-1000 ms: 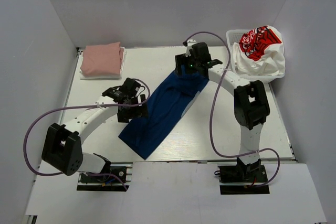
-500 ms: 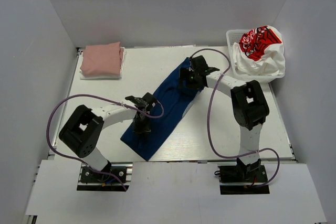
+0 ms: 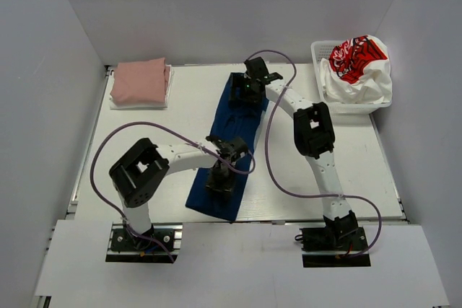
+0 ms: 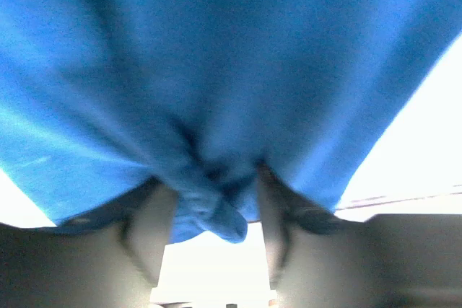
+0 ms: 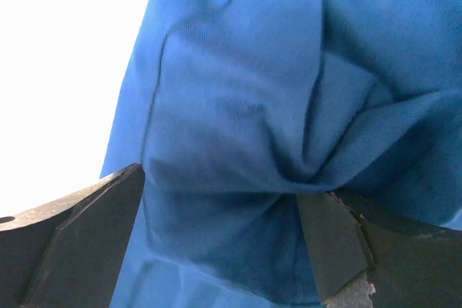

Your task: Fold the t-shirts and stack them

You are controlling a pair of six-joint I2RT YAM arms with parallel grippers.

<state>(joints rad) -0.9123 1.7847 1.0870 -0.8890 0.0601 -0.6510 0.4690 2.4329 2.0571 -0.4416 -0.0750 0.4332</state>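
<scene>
Stack begun, navy t-shirt [image 3: 234,128] only half folded.
You have the pink t-shirt [image 3: 139,81] folded on a white one [image 3: 118,104] at the desk's [image 3: 325,164] far-left corner, and a red-printed white t-shirt [image 3: 361,70] left heaped in the basket [image 3: 318,52]. The navy one lies mid-desk as a long, rumpled strip. Your left pincer [image 3: 220,180] is half open over its near end. Your right pincer [image 3: 247,91] stands wide over the far end, with cloth puckered between the fingers.
</scene>
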